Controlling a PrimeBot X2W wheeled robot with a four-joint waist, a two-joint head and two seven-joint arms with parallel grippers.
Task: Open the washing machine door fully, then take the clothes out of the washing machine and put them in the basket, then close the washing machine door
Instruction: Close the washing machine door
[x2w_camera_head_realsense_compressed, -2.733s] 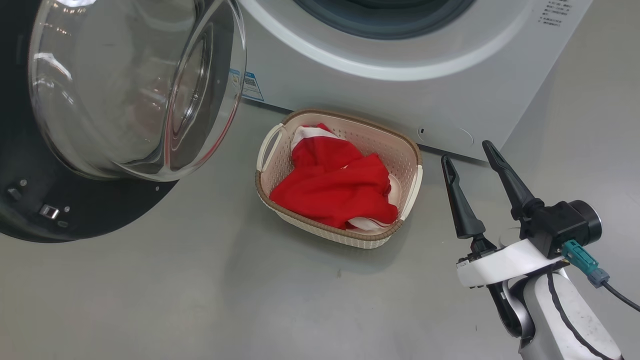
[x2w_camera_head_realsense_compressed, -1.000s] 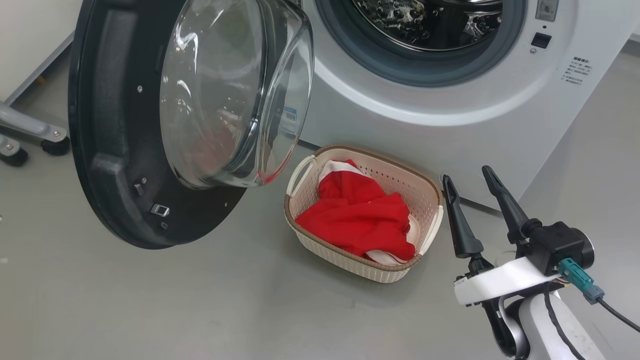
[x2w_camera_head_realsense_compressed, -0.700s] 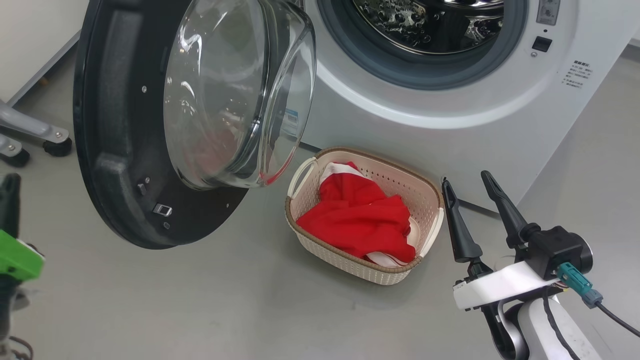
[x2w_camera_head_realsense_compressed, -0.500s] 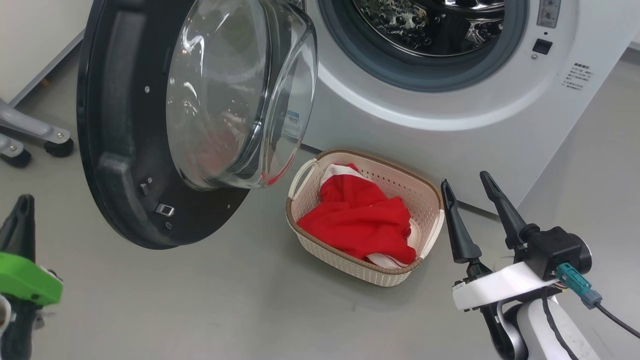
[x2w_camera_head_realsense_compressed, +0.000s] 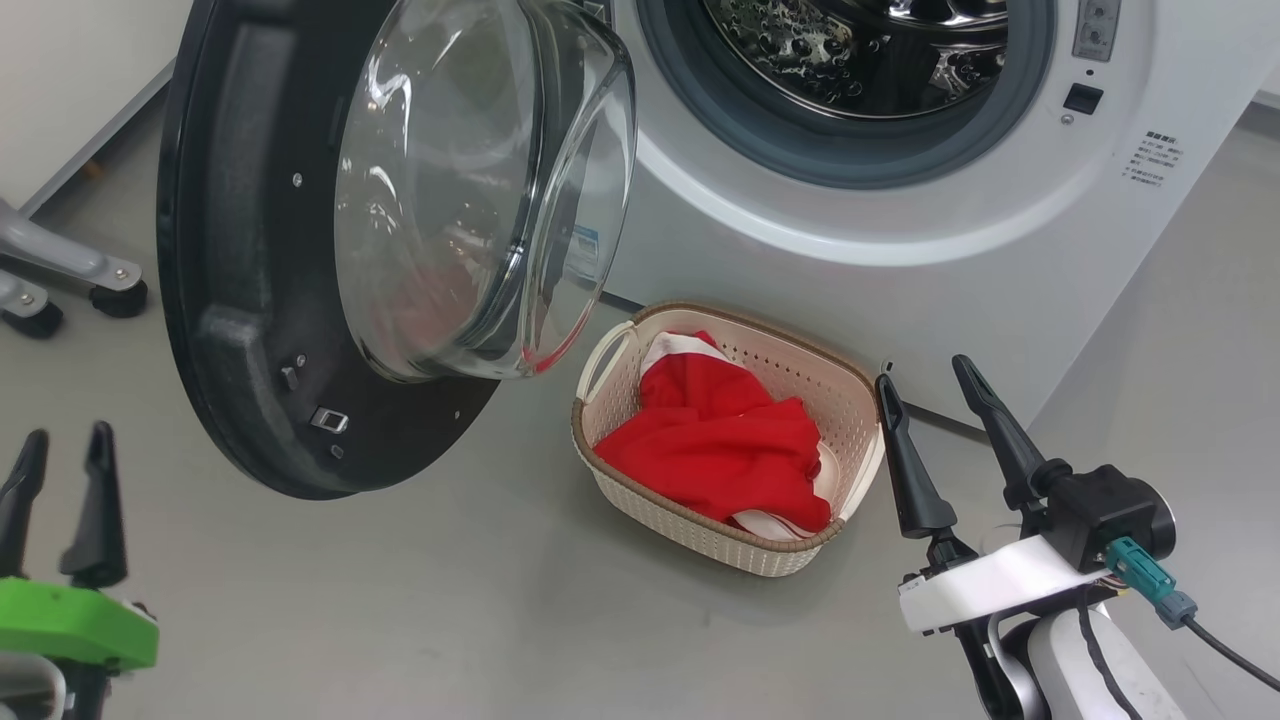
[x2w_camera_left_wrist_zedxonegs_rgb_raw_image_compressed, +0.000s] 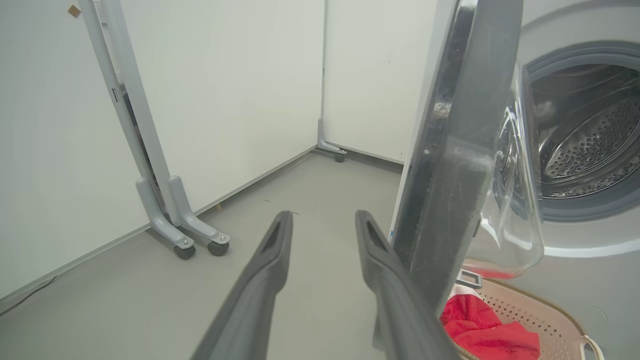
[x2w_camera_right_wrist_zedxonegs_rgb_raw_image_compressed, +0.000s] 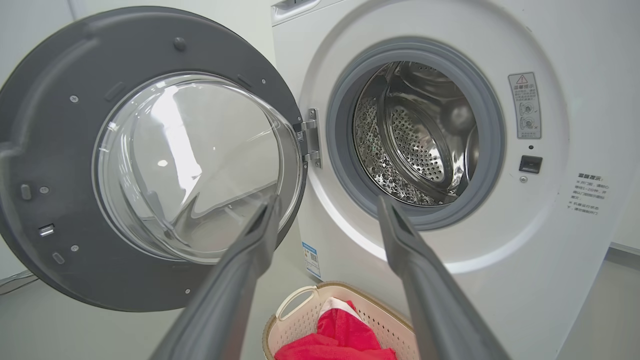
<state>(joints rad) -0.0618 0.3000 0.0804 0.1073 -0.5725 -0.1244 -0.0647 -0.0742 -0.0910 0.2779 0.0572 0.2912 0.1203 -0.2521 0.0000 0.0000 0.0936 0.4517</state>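
Grey floor (x2w_camera_head_realsense_compressed: 450, 600): basket (x2w_camera_head_realsense_compressed: 690, 528), washing machine (x2w_camera_head_realsense_compressed: 850, 290)

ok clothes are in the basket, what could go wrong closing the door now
1. The left pincer sits low beside the outer edge of the washing machine door, jaws narrowly apart; a push on that curved rim could slide off.
2. The basket stands close under the door's glass bowl, so the swinging door might clip its handle or the clothes piled inside.
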